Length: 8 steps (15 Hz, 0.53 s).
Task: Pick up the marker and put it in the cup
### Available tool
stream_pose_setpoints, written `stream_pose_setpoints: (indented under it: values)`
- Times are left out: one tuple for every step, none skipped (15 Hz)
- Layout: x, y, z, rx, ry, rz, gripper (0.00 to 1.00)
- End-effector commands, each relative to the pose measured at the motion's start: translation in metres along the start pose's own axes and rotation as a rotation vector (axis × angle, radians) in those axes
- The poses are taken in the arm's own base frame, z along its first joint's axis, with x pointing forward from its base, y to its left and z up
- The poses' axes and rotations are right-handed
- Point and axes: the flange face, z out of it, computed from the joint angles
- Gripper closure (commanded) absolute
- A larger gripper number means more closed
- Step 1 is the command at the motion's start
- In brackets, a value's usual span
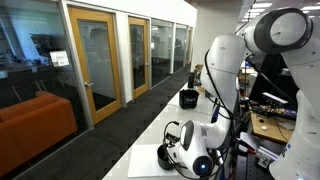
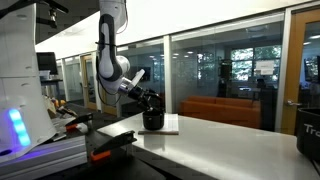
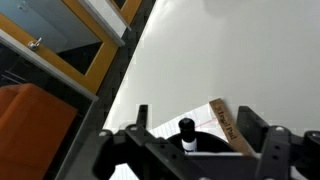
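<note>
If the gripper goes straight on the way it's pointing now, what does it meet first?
Likely the white table top beyond the black mug just below the gripper; the marker may also sit in that line, though depth is unclear.

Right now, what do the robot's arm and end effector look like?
The arm is glossy white, with rounded segments and darker parts at its joints. The end effector is black; in the wrist view its two fingers look blocky and matte. I can read no markings.
</note>
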Motion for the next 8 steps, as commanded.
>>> stream_pose_setpoints:
  values:
    - [-0.002, 0.019, -0.009, 0.106, 0.025, 0.091, 0.0]
    - [-0.001, 0.025, -0.01, 0.143, 0.029, 0.119, 0.0]
    - [-0.001, 0.031, -0.01, 0.19, 0.034, 0.139, 0.0]
    - [-0.002, 0.037, -0.01, 0.232, 0.042, 0.164, 0.0]
    - [-0.004, 0.043, -0.009, 0.277, 0.049, 0.191, 0.0]
    - [-0.006, 0.049, -0.007, 0.315, 0.054, 0.214, 0.0]
    - [-0.009, 0.056, -0.006, 0.352, 0.06, 0.239, 0.0]
    - [-0.012, 0.062, -0.005, 0.384, 0.064, 0.265, 0.0]
